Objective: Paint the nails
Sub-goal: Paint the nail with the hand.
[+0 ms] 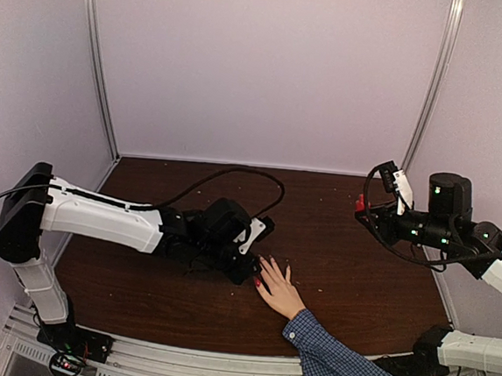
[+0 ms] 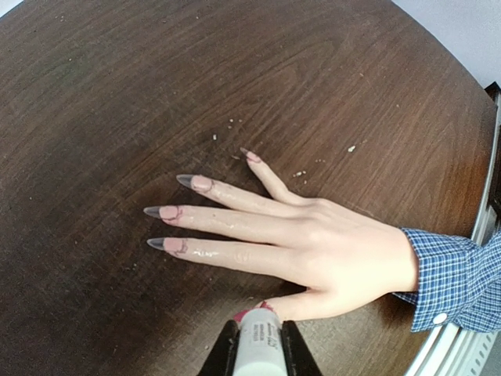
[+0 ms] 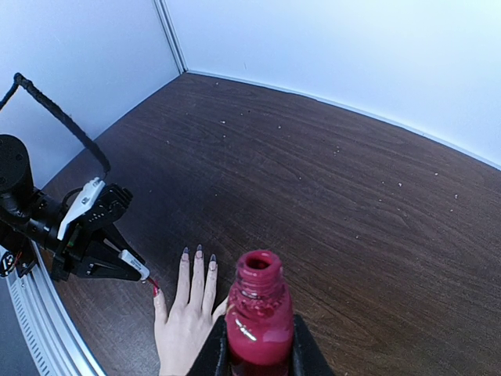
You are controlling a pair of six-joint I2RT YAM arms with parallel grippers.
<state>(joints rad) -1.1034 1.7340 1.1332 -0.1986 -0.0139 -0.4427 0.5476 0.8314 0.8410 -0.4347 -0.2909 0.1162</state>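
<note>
While my left pincer [image 2: 259,356] is pinching the brush cap [image 2: 258,337] at the thumb nail [image 2: 244,315], right pincer [image 3: 258,356] clamping the bottle [image 3: 258,309], bare nails [image 2: 170,212] at the table's [image 1: 357,276] six o'clock are probably awaiting steady strokes.

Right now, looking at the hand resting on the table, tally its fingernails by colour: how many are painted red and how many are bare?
Red-painted nails: 1
Bare pinkish nails: 4
Total: 5
</note>
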